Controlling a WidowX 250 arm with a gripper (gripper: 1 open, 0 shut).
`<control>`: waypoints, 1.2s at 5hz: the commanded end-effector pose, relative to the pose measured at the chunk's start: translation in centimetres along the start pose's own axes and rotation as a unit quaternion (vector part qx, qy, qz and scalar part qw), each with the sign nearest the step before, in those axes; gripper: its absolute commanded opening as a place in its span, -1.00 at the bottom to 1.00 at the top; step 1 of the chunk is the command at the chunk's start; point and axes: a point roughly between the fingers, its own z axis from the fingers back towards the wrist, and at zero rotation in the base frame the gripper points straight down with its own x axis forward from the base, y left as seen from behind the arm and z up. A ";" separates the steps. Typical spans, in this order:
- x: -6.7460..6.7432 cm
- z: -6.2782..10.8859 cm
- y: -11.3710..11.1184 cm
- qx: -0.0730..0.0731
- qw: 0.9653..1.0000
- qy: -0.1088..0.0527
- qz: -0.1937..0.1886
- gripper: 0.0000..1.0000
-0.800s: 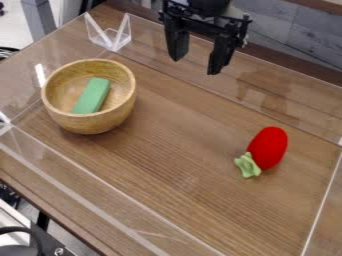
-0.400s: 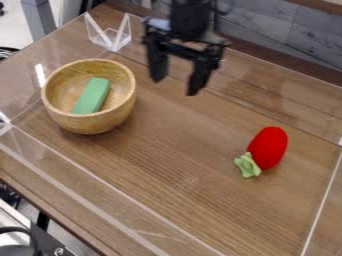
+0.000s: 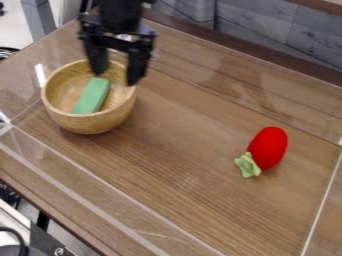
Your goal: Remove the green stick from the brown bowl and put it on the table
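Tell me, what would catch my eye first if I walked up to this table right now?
Probably the black gripper at the upper left, its jaws open over the far rim of the brown bowl. Inside that bowl lies the green stick, resting at a slant. Far off on the right side of the table, a bright red strawberry toy lies alone.

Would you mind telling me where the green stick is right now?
The green stick lies inside the brown bowl at the table's left side in the camera view, just below the open gripper, far from the strawberry.
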 end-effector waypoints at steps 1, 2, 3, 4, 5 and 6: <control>0.2 0.9 2.4 0.005 0.999 -0.037 0.016 1.00; 0.5 -0.1 3.6 0.003 0.998 -0.041 0.044 1.00; 1.0 -1.2 4.0 0.002 0.998 -0.041 0.054 1.00; 1.4 -2.1 4.2 0.001 0.997 -0.041 0.065 1.00; 2.0 -2.8 4.6 0.000 0.996 -0.041 0.075 1.00; 2.6 -3.2 5.2 0.002 0.996 -0.041 0.083 1.00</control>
